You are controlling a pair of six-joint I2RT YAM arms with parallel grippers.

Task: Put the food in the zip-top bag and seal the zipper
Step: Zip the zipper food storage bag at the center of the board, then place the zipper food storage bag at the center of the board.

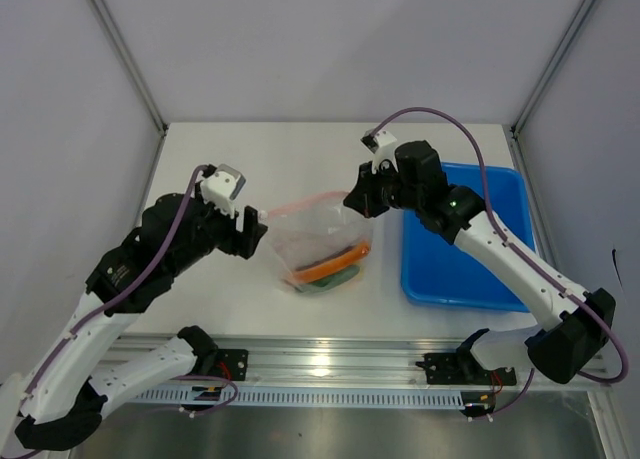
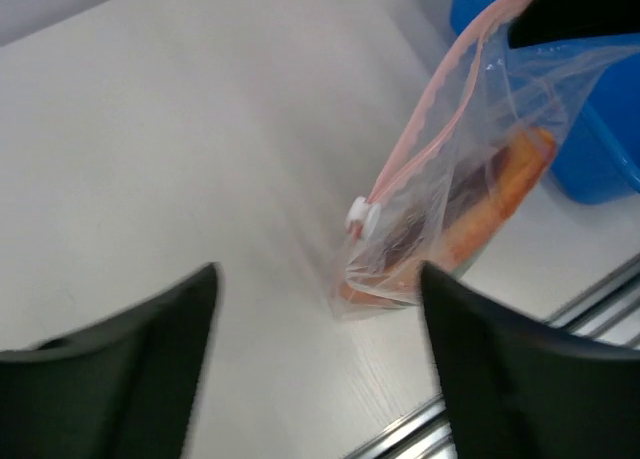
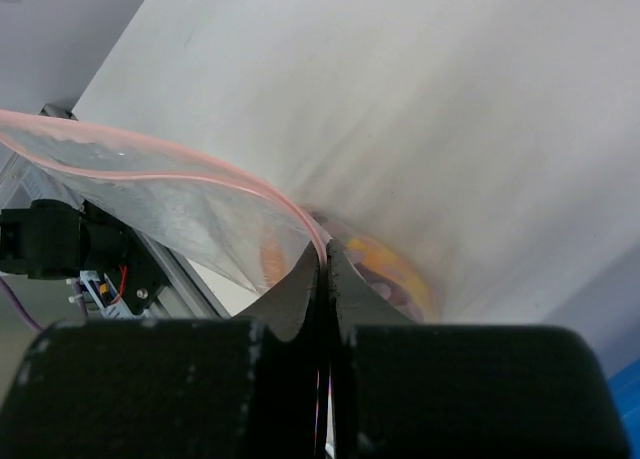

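Observation:
The clear zip-top bag (image 1: 318, 241) stands in mid-table with the food inside: an orange piece (image 1: 325, 269) and a green cucumber (image 1: 338, 279). In the left wrist view a red-brown piece (image 2: 468, 191) lies against the orange one (image 2: 500, 194). My right gripper (image 1: 356, 203) is shut on the bag's right top corner, pinching the pink zipper (image 3: 210, 174) between its fingertips (image 3: 305, 269), and holds that edge up. My left gripper (image 1: 260, 229) is open and empty just left of the bag; its fingers (image 2: 150, 349) are wide apart, short of the white slider (image 2: 363, 217) on the zipper (image 2: 430, 139).
A blue tray (image 1: 465, 241) lies right of the bag, under my right arm, and shows in the left wrist view (image 2: 600, 149). A metal rail (image 1: 330, 364) runs along the table's near edge. Grey walls enclose the left, back and right.

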